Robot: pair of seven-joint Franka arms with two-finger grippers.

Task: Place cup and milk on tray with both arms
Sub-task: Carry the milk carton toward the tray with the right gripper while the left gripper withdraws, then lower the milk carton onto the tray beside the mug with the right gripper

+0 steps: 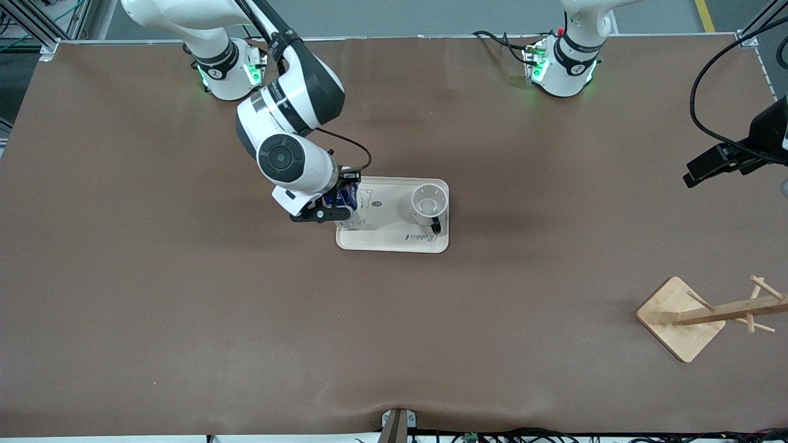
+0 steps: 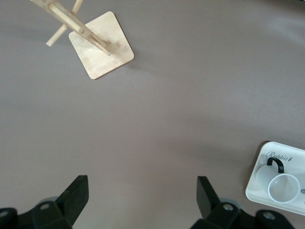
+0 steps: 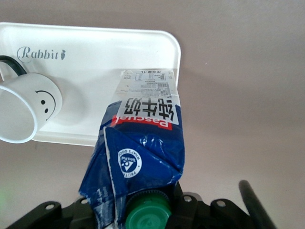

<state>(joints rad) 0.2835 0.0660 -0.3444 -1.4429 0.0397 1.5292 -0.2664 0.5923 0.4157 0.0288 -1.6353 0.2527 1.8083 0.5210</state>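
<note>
The cream tray point(image 1: 381, 229) lies mid-table with the white smiley cup point(image 1: 429, 205) upright on its end toward the left arm. My right gripper point(image 1: 337, 206) is shut on the milk point(image 1: 346, 197), gripping its crumpled blue top by the green cap. In the right wrist view the milk point(image 3: 143, 138) slants down from the gripper point(image 3: 147, 202), its base over the corner of the tray point(image 3: 95, 52) beside the cup point(image 3: 26, 112); I cannot tell whether it touches. My left gripper point(image 2: 143, 191) hangs open and moves high over bare table, with nothing between its fingers.
A wooden rack point(image 1: 680, 326) with pegs stands near the front camera at the left arm's end of the table; the left wrist view shows the rack point(image 2: 102, 50) too. Brown tabletop surrounds the tray. A black cable loops at the left arm's end.
</note>
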